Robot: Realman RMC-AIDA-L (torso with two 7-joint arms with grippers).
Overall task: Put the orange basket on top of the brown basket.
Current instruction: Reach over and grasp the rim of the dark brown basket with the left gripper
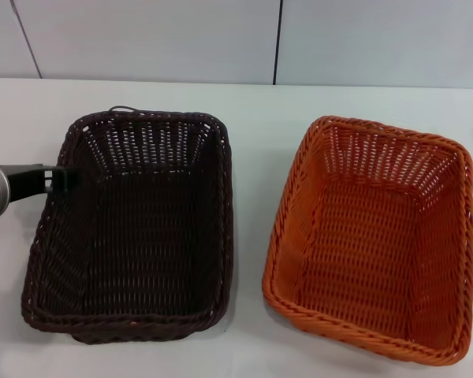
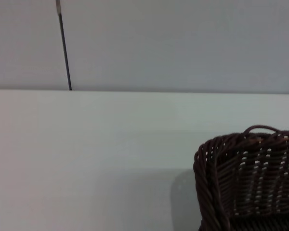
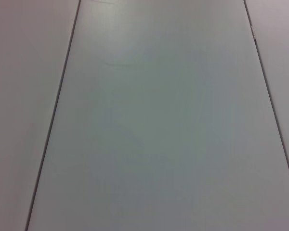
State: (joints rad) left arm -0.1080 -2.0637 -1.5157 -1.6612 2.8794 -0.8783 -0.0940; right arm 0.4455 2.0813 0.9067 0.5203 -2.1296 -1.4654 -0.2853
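Observation:
The brown basket (image 1: 130,228) lies on the white table (image 1: 252,110), left of centre. The orange basket (image 1: 370,236) lies to its right, a small gap apart and slightly turned. Both stand upright and hold nothing. My left gripper (image 1: 61,179) reaches in from the left edge and sits at the brown basket's left rim near the far corner. A corner of the brown basket (image 2: 250,183) also shows in the left wrist view. My right gripper is out of view, and its wrist view shows neither basket.
A pale panelled wall (image 1: 221,39) with dark seams stands behind the table. The right wrist view shows only plain pale panels (image 3: 159,120) with dark seams.

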